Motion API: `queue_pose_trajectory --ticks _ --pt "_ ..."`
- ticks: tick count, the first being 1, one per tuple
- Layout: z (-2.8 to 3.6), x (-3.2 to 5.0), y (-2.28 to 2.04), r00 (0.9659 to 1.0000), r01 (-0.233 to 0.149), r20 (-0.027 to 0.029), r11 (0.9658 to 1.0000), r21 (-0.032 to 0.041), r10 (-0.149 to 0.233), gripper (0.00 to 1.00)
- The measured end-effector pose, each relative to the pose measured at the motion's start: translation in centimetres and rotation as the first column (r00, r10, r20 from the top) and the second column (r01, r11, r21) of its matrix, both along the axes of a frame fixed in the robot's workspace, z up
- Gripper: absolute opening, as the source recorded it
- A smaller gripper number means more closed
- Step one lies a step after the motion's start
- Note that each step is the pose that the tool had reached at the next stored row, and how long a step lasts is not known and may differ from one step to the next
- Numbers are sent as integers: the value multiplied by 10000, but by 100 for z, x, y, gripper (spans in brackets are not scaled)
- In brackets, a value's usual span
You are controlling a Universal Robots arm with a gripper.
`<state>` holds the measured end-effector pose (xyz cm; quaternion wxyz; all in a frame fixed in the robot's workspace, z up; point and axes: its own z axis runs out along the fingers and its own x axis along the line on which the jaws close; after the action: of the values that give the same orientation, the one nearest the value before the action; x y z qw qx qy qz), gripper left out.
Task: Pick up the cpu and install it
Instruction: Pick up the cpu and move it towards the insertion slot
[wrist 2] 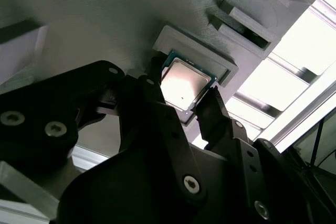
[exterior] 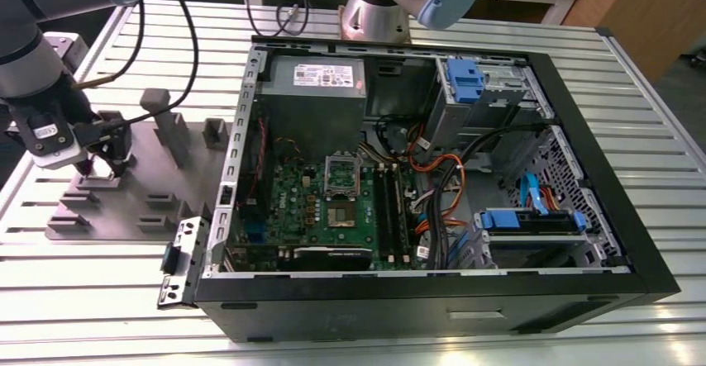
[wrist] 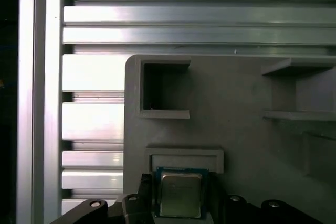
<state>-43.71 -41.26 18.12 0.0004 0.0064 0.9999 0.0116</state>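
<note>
cpu (wrist 2: pixel 182 83): silvery metal top, smooth, dull sheen. holder plate (wrist: pixel 236 129): matt grey plastic, faintly rough. surface (wrist: pixel 157 14): ribbed bare aluminium, glossy.

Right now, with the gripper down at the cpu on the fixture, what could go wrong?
1. The cpu sits in a raised-rim nest on the grey fixture plate, with the gripper close around it; a skewed lift might catch it on that rim.
2. The motherboard lies low inside the computer case, beside orange cables; the arm could snag them going in.
</note>
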Motion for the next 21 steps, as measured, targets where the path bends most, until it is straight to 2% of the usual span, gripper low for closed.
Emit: queue_pose_trajectory --ticks 10,12,13,21 --pt "0 0 -2 10000 -6 1 10000 0 6 53" --pt "0 1 -2 10000 -6 2 10000 1 6 55" --pt "2 1 -2 10000 -6 3 10000 1 6 61" --pt "25 1 -3 10000 -7 -2 10000 -1 7 61"
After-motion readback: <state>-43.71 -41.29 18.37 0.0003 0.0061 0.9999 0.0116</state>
